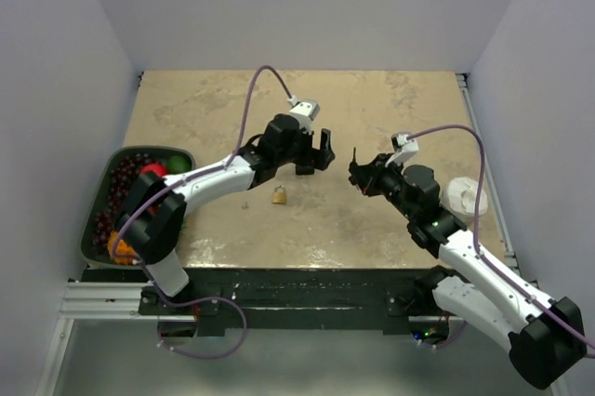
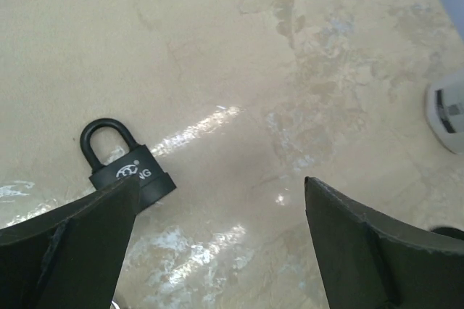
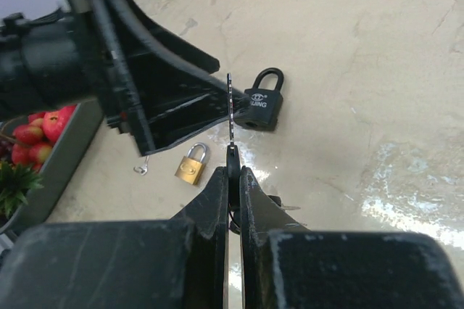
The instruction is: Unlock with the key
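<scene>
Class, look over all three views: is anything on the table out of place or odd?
Nothing spilled or broken. A small loose metal piece lies beside the brass padlock, away from the black padlock, which lies unheld by the open left gripper.

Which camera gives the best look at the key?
The right wrist view: the key stands close up, edge-on, pinched in the right gripper, with the black padlock just beyond. In the top view it is too small to make out; the left wrist view does not show it.
</scene>
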Robot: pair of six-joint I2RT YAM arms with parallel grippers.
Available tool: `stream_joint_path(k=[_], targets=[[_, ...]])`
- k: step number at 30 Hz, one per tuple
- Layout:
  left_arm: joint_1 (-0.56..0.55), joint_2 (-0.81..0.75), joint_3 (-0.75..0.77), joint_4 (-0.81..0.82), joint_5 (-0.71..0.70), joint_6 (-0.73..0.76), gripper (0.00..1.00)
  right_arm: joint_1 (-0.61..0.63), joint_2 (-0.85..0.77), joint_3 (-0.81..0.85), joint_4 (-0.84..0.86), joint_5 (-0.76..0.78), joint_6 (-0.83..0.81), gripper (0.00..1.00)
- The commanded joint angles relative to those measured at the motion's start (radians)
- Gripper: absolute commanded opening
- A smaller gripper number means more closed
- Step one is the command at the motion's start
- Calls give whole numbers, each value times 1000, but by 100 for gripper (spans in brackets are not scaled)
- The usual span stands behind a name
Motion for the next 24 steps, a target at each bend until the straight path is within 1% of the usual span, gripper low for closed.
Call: stream_joint_path(k=[1,4,6,7,9,14,19,24], targets=[[15,124,101,-200,-190,47,99,-2,-34,-1,-9,52,-31,0],[16,138,95,-123,-141,52,99,-2,-63,-17,-14,64,-31,0],[18,153,115,-122,-159,49,97,-4,-85,-27,-19,68,-31,0],[21,179,150,-160,-175,39,93,-2,-92,-30,-26,73,-34,0],[27,205,182,-201,-212,-2,90,-2,-112,-37,-32,76,-36,0],[42,267,216,-223,-210,-57,90,-4,-140,-58,-35,72,-29,0],[41,354,308,-318,-233,-62,90,-4,-148,-72,-34,64,-26,0],[41,388,337,-352,-236,-59,88,-4,-149,-84,-22,59,-23,0]])
